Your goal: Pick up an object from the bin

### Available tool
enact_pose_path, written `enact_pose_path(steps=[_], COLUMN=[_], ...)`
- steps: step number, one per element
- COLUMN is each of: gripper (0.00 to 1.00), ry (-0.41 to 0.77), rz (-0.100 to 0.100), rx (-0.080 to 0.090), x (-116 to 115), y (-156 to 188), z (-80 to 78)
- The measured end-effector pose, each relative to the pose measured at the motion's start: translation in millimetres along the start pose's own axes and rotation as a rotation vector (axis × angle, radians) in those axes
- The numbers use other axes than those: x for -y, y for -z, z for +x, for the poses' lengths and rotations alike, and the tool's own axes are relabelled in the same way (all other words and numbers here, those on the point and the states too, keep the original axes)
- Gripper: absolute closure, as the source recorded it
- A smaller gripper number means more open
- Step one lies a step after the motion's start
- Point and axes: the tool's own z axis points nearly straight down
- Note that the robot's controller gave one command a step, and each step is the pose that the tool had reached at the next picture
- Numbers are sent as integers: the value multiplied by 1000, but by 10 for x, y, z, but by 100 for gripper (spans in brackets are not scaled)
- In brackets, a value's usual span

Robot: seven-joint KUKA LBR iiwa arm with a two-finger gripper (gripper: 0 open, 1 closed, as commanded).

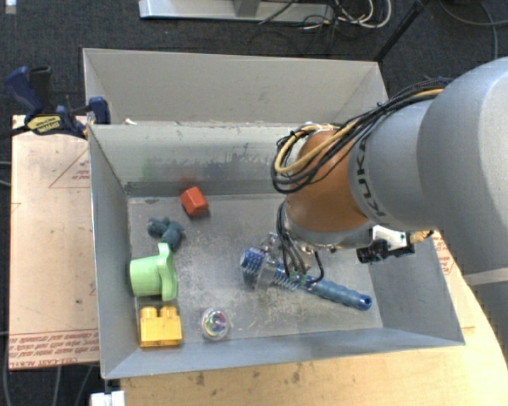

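My gripper [288, 259] is low in the middle of the bin, right above a blue brush [334, 293]. The brush lies flat, its bristled head pointing left and its handle running out to the lower right. The gripper's lower end meets the brush just behind the head and hides that part of it. A small clear ball with coloured specks [214, 322] rests on the floor to the lower left of the brush.
Along the left side lie a red-orange block [193, 200], a dark teal figure [165, 231], a light green cylinder piece [155, 273] and a yellow toy brick [160, 326]. The arm with its orange cover reaches in from the right.
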Motion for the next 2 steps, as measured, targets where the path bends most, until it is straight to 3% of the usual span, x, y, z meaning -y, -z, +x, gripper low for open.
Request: enact_pose_path(steps=[1, 2], gripper=[100, 100], ry=[1, 4], rz=[0, -3], rx=[0, 7], x=[-2, -13], y=[132, 1248], z=[-2, -20])
